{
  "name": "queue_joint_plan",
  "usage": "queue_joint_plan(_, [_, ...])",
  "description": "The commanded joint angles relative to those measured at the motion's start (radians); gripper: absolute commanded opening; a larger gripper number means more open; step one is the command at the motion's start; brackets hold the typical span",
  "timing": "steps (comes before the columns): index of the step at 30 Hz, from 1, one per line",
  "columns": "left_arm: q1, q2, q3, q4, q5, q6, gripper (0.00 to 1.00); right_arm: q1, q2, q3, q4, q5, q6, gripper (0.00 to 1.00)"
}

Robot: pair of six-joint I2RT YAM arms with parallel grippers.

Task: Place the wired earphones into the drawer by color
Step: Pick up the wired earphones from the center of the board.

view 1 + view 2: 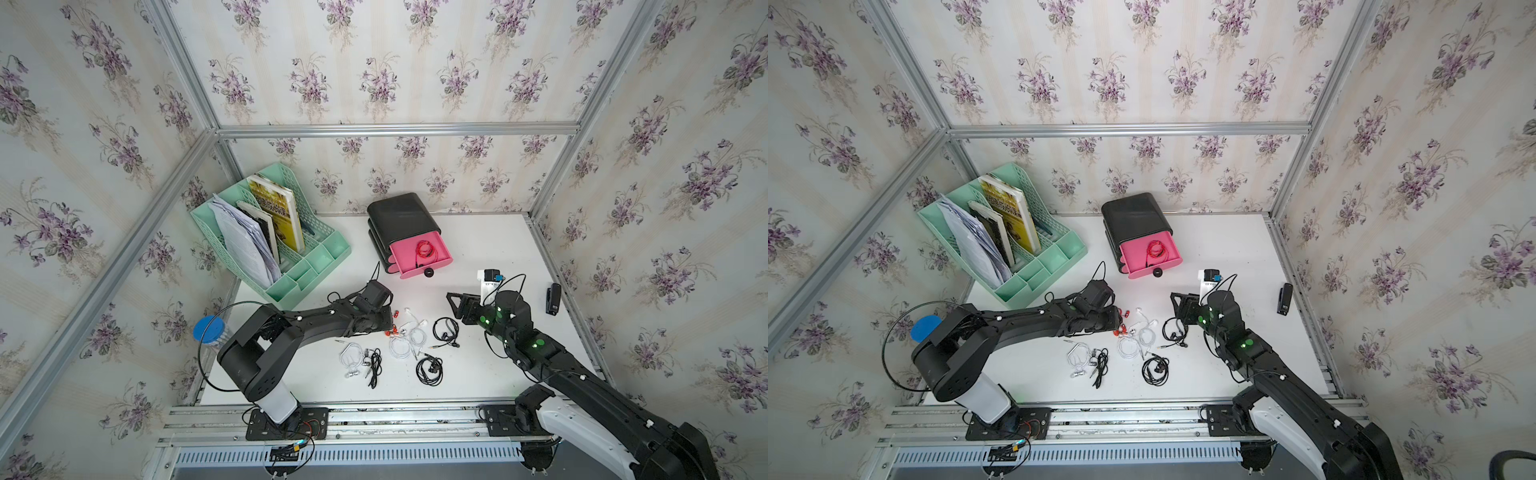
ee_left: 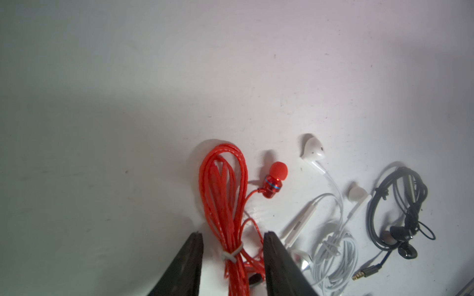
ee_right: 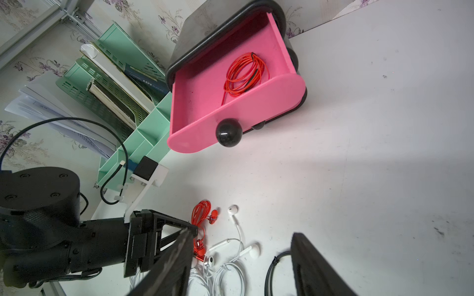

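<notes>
A red bundle of wired earphones (image 2: 223,205) lies on the white table, tied with a white strap. My left gripper (image 2: 232,234) is down over it, open, one finger on each side with a gap to the cable. In a top view only the red earbuds (image 1: 394,313) peek out past the left wrist. Another red bundle (image 3: 245,74) lies in the open pink drawer (image 3: 236,107). White earphones (image 1: 409,336) and black earphones (image 1: 445,330) lie close by. My right gripper (image 3: 240,232) hovers open and empty above the table, right of the pile.
The pink drawer sticks out of a black cabinet (image 1: 401,214) at the back. A green file rack (image 1: 291,266) with books stands at the back left. A black stapler (image 1: 552,298) lies at the right edge, and a blue-lidded jar (image 1: 210,330) sits at the left.
</notes>
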Motion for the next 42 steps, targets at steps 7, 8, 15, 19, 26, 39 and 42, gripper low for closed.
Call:
queue_joint_plan(7, [0.000,0.023,0.008,0.028,0.004,0.006,0.31,0.001,-0.003,0.001,0.008,0.013,-0.008,0.65])
queue_joint_plan(8, [0.000,0.024,0.008,0.030,0.004,0.006,0.30,0.001,-0.004,0.000,0.008,0.013,-0.007,0.65])
queue_joint_plan(15, [0.000,0.033,0.012,0.033,0.006,0.004,0.21,0.001,-0.004,-0.001,0.006,0.014,-0.007,0.65])
queue_joint_plan(19, [0.000,0.030,0.013,0.029,0.001,0.007,0.17,0.001,-0.009,-0.003,0.003,0.017,-0.006,0.65])
queue_joint_plan(26, [0.000,0.018,0.015,0.018,-0.003,0.011,0.12,0.000,-0.008,-0.002,0.004,0.019,-0.005,0.65])
queue_joint_plan(39, [0.000,-0.138,0.046,-0.119,-0.079,0.071,0.10,0.000,-0.013,0.003,0.004,0.021,-0.005,0.65])
queue_joint_plan(42, [0.000,-0.189,0.062,-0.172,-0.106,0.098,0.10,0.001,-0.015,0.003,0.011,0.022,-0.006,0.65])
